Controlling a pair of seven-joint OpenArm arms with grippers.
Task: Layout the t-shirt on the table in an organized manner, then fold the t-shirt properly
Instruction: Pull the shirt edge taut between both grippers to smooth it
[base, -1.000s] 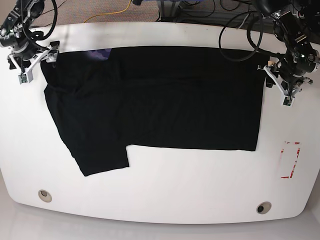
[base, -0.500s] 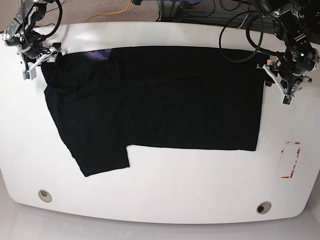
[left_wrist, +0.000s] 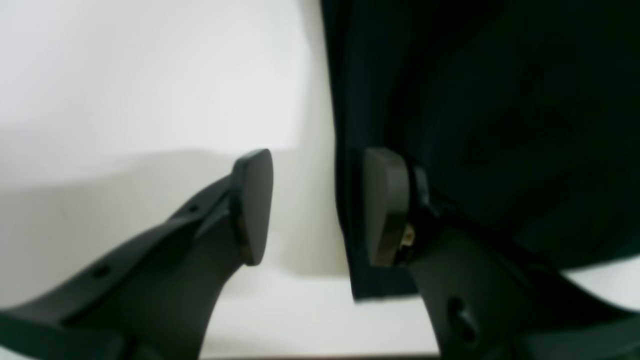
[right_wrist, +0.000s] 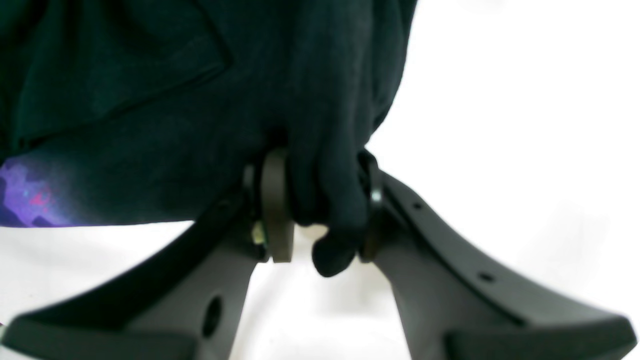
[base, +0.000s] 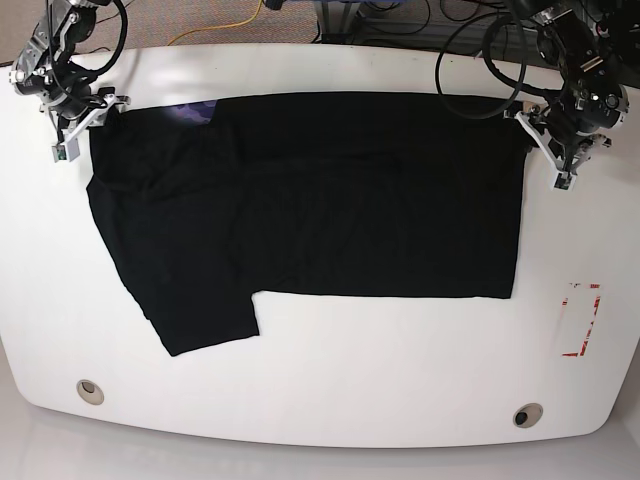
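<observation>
The black t-shirt (base: 350, 200) lies spread on the white table (base: 350, 350), with a sleeve reaching toward the front left. My right gripper (right_wrist: 320, 210) is shut on a bunched fold of the t-shirt (right_wrist: 200, 125) at its far left corner (base: 88, 125), beside a purple print (right_wrist: 25, 195). My left gripper (left_wrist: 315, 200) is open at the shirt's far right corner (base: 535, 140). It straddles the straight cloth edge (left_wrist: 340, 150): one finger (left_wrist: 252, 205) stands over bare table (left_wrist: 150, 100), the other (left_wrist: 382, 205) over cloth.
A red tape rectangle (base: 582, 320) marks the table's right side. Two metal grommet holes (base: 90, 391) (base: 527, 415) sit near the front edge. Cables and floor lie beyond the far edge (base: 330, 25).
The left gripper has moved toward the far edge. The right gripper has drawn the shirt's left corner slightly inward. The left gripper has come in onto the shirt's right corner.
</observation>
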